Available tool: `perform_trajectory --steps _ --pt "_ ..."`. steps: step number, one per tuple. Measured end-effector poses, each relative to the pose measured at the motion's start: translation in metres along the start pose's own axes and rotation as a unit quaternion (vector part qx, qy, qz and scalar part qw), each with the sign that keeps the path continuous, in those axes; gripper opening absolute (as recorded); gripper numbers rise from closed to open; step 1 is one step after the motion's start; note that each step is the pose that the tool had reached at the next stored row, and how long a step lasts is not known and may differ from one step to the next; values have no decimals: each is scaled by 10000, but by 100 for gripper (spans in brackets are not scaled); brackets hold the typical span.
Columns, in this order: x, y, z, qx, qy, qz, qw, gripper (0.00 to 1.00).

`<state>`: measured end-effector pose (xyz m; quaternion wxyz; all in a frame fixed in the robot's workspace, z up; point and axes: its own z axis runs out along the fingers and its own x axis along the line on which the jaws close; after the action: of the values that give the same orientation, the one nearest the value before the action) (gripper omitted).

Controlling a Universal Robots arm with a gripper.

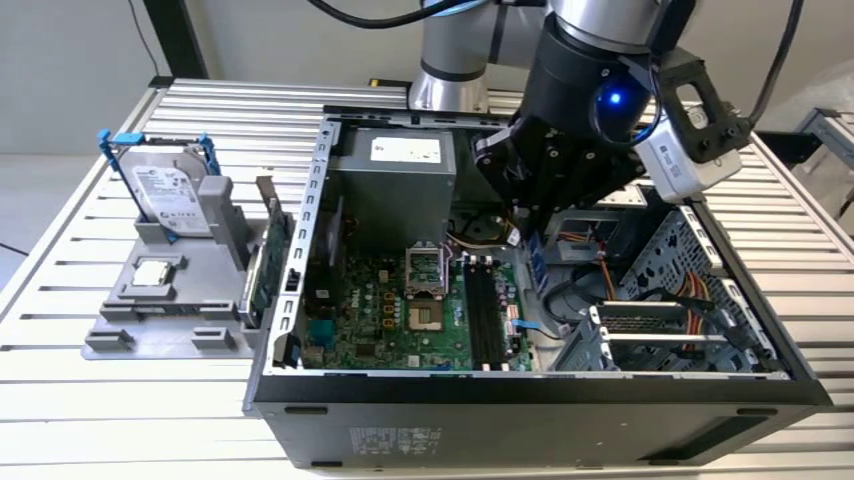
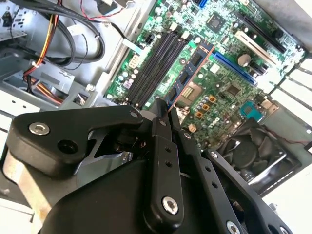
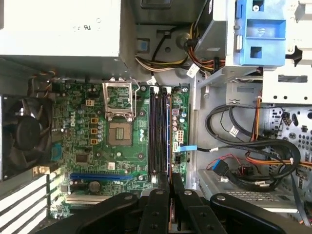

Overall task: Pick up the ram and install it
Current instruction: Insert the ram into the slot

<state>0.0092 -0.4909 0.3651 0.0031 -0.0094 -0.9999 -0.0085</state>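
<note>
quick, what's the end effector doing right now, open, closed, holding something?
End effector: closed on the ram, holding it above the motherboard inside the open computer case.

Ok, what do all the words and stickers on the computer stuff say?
Little of the print can be read.
On the hard drive sticker: too small to read.
On the power supply sticker: too small to read.
On the case sticker: blurred.
On the motherboard: "DELL", other lettering too small to read.
On the ram, held in the hand: no readable print.
</note>
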Motion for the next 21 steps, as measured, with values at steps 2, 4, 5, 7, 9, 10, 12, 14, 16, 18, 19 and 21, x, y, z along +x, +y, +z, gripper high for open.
perform_trajectory --steps 2,4,5,7,9,10,12,14,16,18,19,21 --pt "0 -1 14 -3 -2 76 10000 0" --pt "0 -1 15 -1 -2 132 9999 0" --pt "0 -1 15 -1 -3 137 9999 0" --pt "0 -1 16 -2 -3 141 9999 0" --pt "-1 -1 17 -2 -3 143 9999 0" --pt "-1 -1 18 -2 -4 142 9999 0" --pt "-1 0 20 -3 -4 142 9999 0" --pt "-1 0 23 -3 -4 143 9999 0" --pt "-3 1 32 -4 -4 144 9999 0" --pt "-10 3 44 -3 -4 142 9999 0" --pt "-13 4 49 -2 -4 142 9999 0" --pt "-20 5 73 -4 -4 143 9999 0"
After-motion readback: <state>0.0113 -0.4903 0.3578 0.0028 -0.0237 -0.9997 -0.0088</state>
